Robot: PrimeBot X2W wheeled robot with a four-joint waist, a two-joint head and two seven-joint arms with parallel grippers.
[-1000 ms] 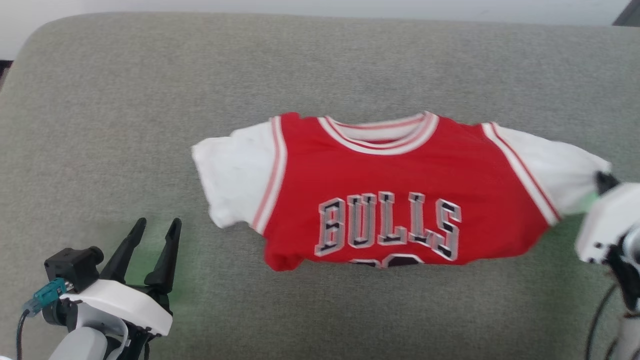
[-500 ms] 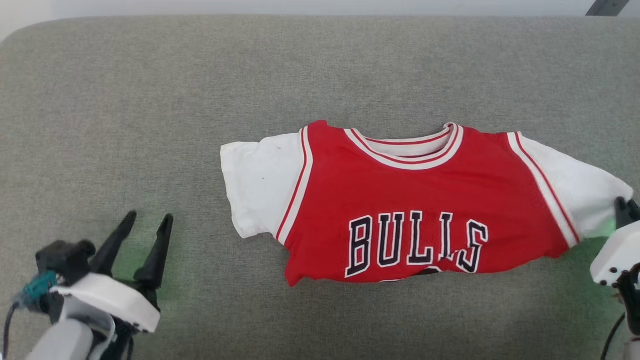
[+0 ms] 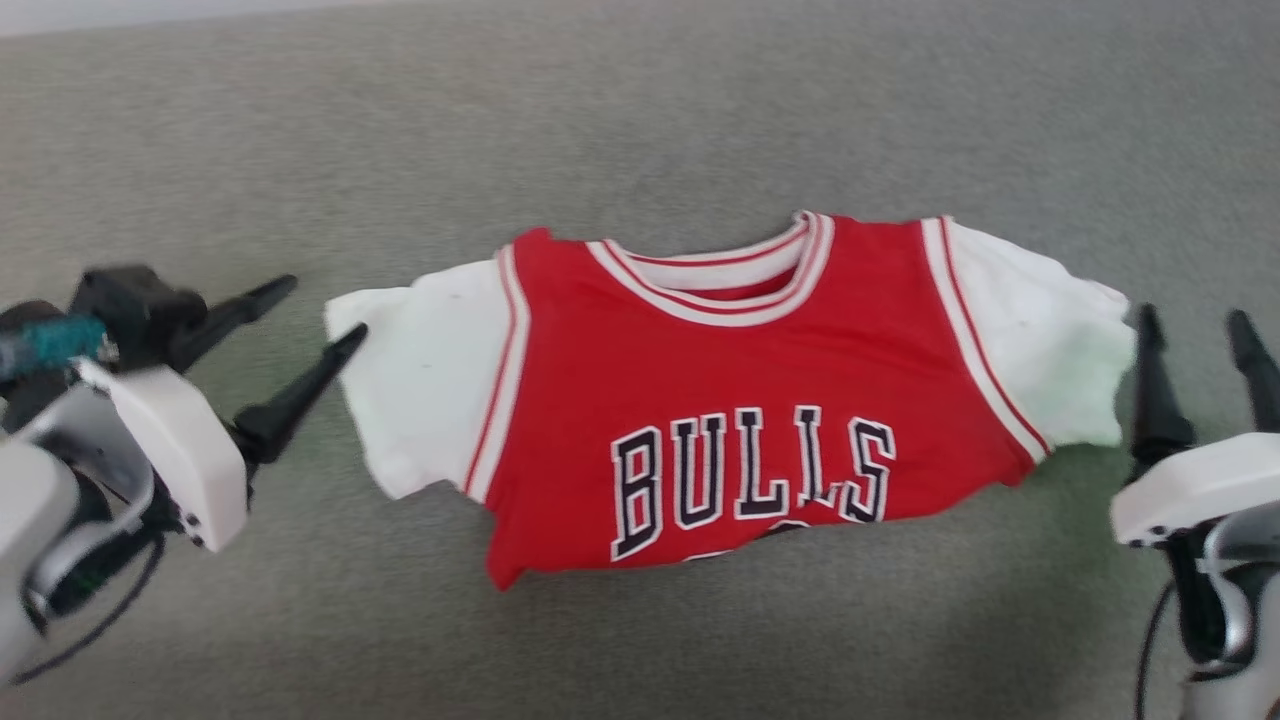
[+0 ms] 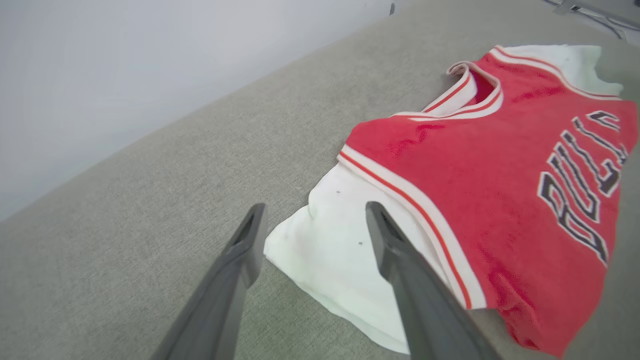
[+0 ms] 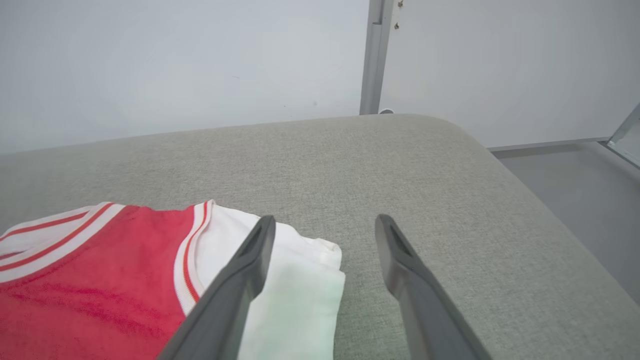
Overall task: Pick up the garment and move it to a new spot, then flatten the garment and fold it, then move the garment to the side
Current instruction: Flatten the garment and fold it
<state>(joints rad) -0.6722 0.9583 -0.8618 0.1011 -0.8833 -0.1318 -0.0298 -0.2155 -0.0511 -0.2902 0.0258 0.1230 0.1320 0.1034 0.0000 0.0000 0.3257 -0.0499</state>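
The garment point(image 3: 730, 390) is a red jersey with white sleeves, striped trim and black-white lettering. It lies front up on the grey cushion, its bottom part tucked under. My left gripper point(image 3: 322, 310) is open and points right at the left sleeve's outer corner, one fingertip at its edge. In the left wrist view that white corner point(image 4: 325, 245) lies between the spread fingers of my left gripper point(image 4: 315, 210). My right gripper point(image 3: 1192, 318) is open just right of the right sleeve. In the right wrist view my right gripper point(image 5: 325, 221) holds nothing, its left finger over the sleeve point(image 5: 295, 295).
A wide grey fabric cushion point(image 3: 300, 150) carries everything. Its rounded far right corner point(image 5: 465, 135) drops to a grey floor point(image 5: 575, 175). A pale wall point(image 5: 150, 60) with a metal post point(image 5: 375, 55) stands behind it.
My right gripper has opened and let go of the right sleeve. My left gripper has risen and turned to point at the left sleeve. The head view has shifted.
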